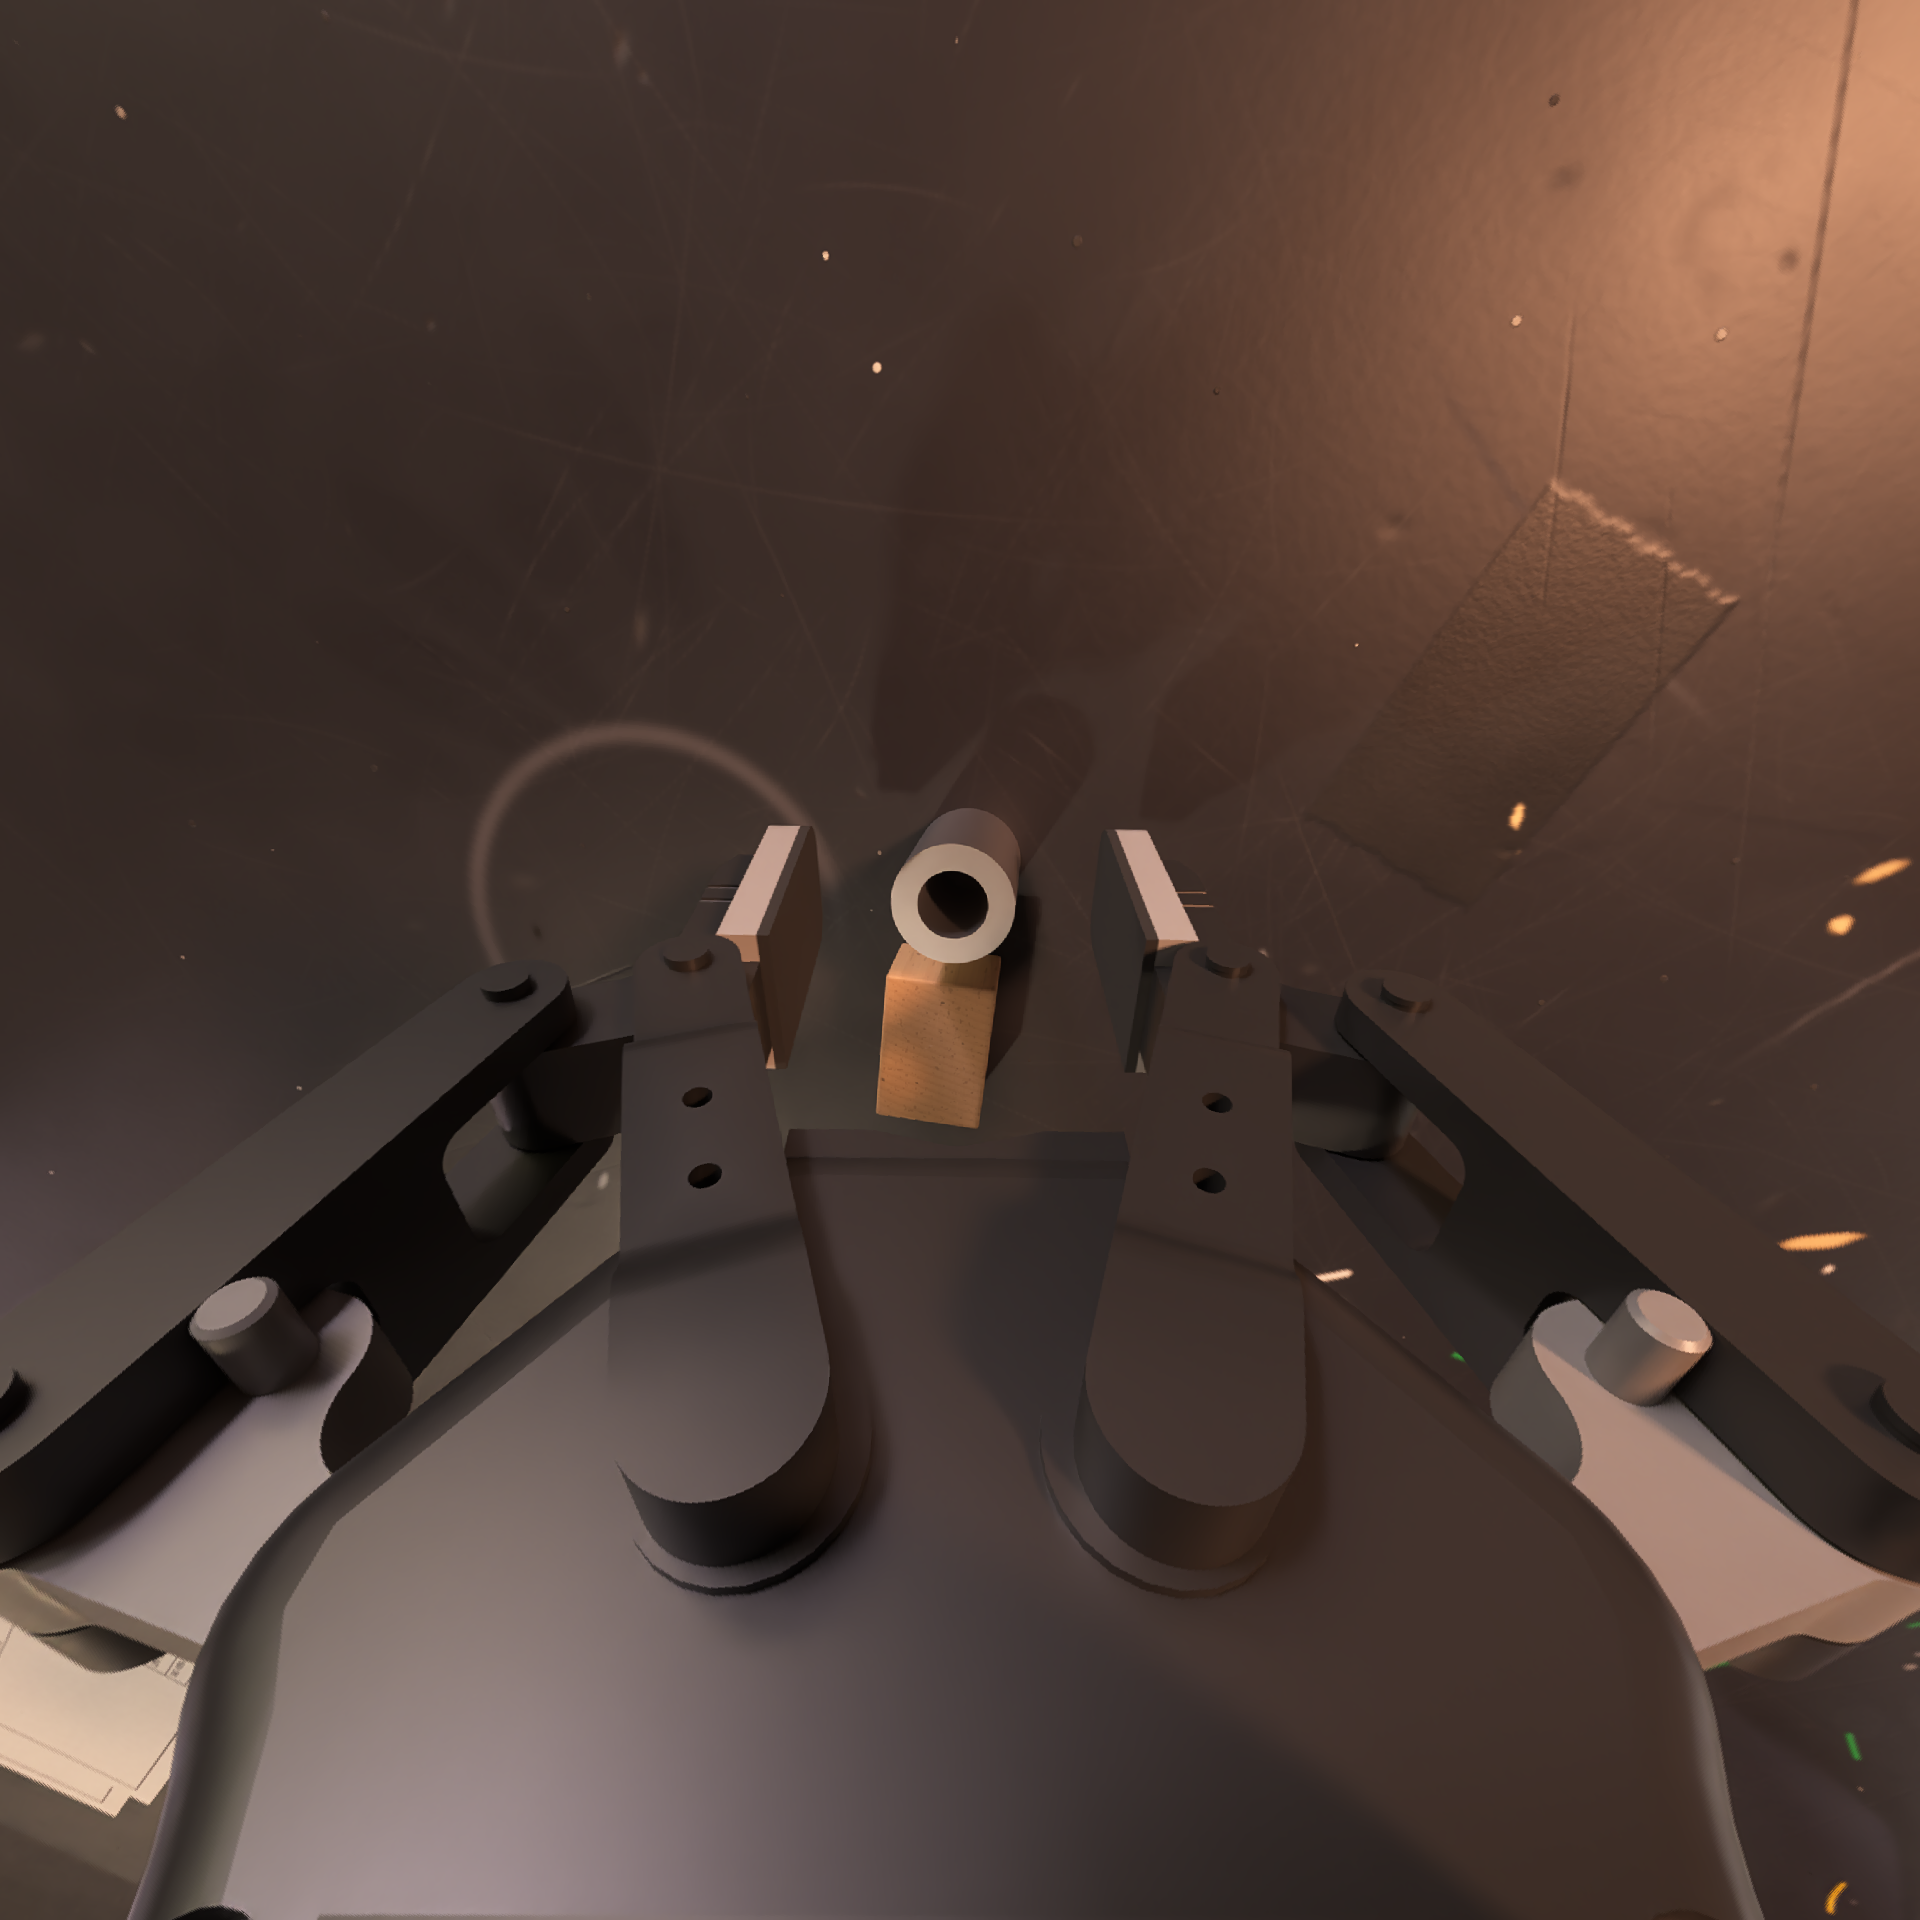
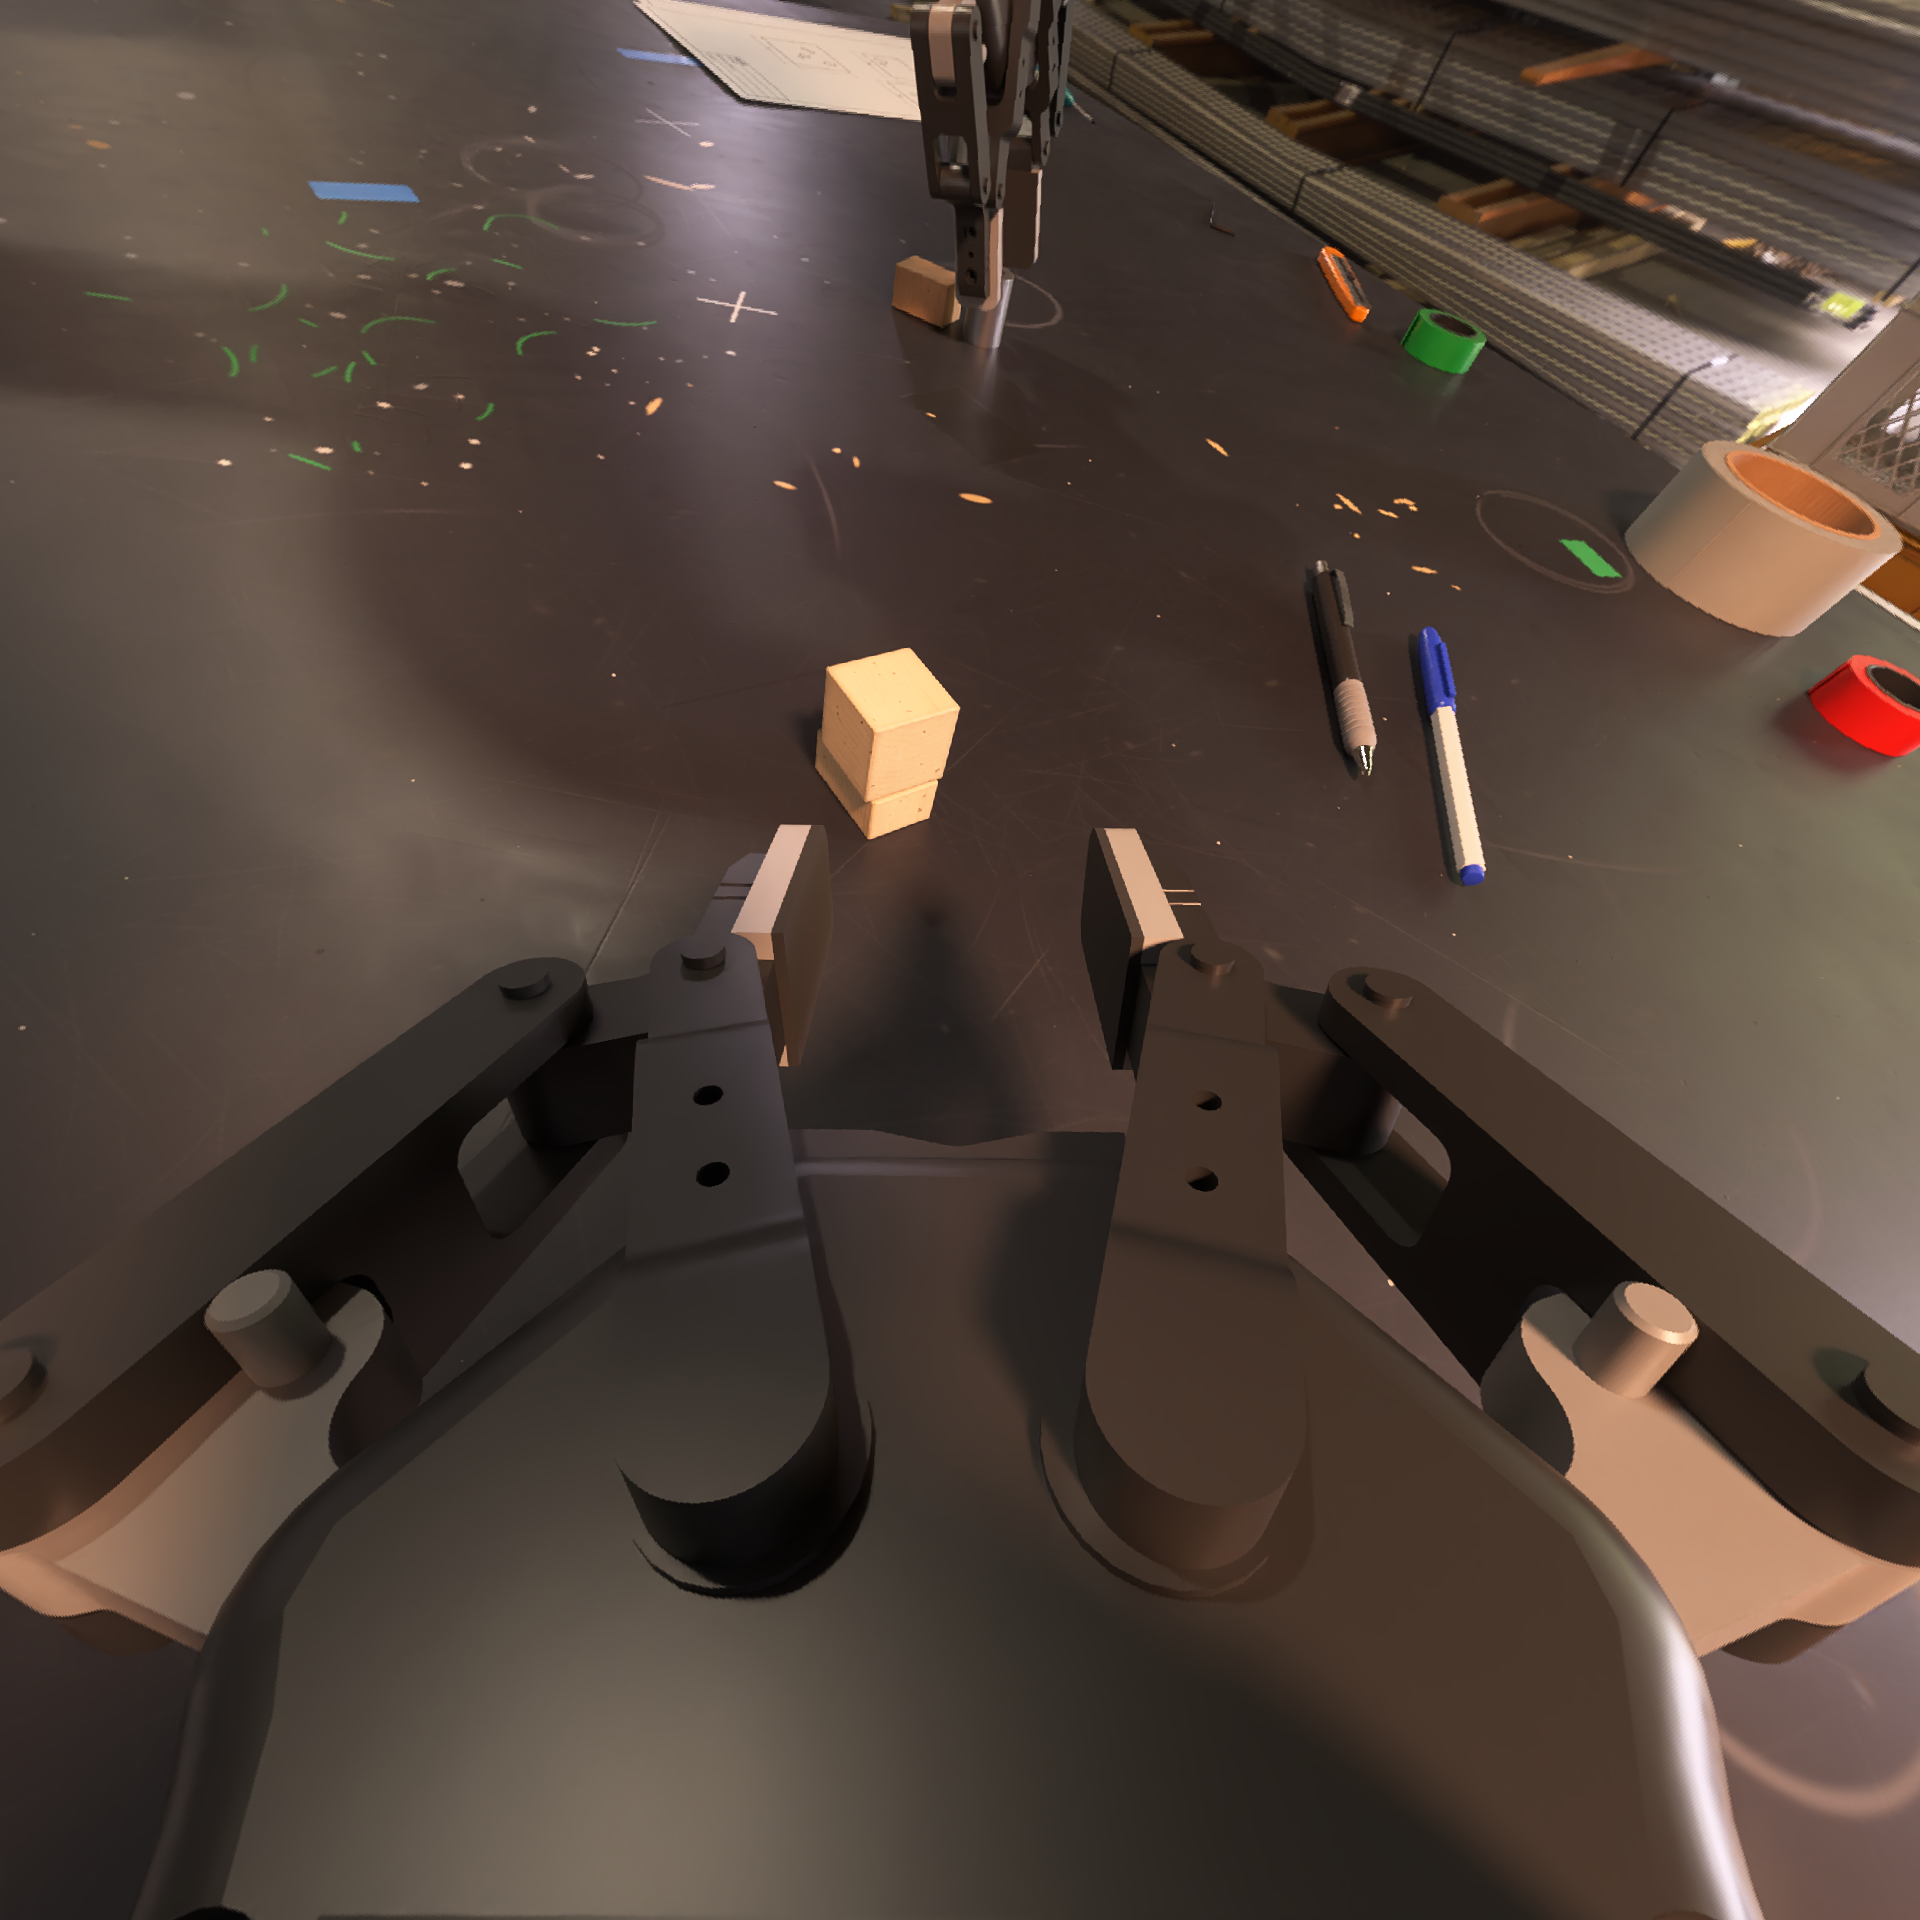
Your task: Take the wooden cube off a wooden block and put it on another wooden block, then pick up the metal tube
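Observation:
In the left wrist view my left gripper [image 1: 956, 894] is open and points straight down. The upright grey metal tube [image 1: 971, 831] stands between its fingers with a gap on each side. A bare wooden block [image 1: 930, 1039] lies right beside the tube. In the right wrist view the pale wooden cube [image 2: 888, 717] sits on a second wooden block [image 2: 899, 810] mid-table. My right gripper [image 2: 956, 904] is open and empty, just short of that stack. Far off, the left gripper [image 2: 985, 275] hangs over the tube [image 2: 985, 320] and its neighbouring block [image 2: 927, 291].
A black pen [image 2: 1345, 675] and a blue marker [image 2: 1449, 769] lie right of the stack. Beige [image 2: 1756, 540], red [image 2: 1870, 701] and green [image 2: 1442, 338] tape rolls and an orange tool [image 2: 1343, 283] lie along the right edge. A paper sheet [image 2: 810, 52] lies at the far end.

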Robot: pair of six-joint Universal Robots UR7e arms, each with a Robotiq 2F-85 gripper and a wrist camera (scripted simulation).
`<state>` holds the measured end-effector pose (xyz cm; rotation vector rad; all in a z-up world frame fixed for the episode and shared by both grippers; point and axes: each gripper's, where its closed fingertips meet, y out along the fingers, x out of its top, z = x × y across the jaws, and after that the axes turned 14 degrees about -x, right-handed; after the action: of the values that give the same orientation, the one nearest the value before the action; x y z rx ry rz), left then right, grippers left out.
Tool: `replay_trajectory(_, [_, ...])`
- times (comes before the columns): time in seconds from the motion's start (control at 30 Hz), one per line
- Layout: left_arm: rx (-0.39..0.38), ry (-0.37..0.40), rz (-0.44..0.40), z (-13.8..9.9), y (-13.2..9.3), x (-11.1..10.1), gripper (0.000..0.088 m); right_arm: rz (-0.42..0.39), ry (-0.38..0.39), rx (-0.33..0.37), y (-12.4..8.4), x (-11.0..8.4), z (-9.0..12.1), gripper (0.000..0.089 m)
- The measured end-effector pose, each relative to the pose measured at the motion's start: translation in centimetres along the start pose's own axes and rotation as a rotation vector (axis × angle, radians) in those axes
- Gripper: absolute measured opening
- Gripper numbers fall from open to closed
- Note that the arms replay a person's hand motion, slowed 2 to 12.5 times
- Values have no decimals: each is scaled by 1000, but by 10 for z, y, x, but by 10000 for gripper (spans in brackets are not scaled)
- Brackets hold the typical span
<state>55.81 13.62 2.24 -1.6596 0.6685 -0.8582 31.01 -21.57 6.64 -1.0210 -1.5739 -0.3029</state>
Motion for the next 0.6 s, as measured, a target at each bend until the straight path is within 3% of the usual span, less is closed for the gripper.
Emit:
replay_trajectory(0.07, [-4,-3,9,1,2,-1,423,1,1,0,0,0,0,440])
replay_trajectory(0.2, [-14,-7,24,2,6,-3,221,3,1,0,1,-1,0,441])
replay_trajectory(0.4, [-11,-8,29,0,1,-3,220,5,1,0,1,-1,0,440])
replay_trajectory(0.6, [19,22,12,-7,-19,5,220,4,2,0,1,-1,-1,440])
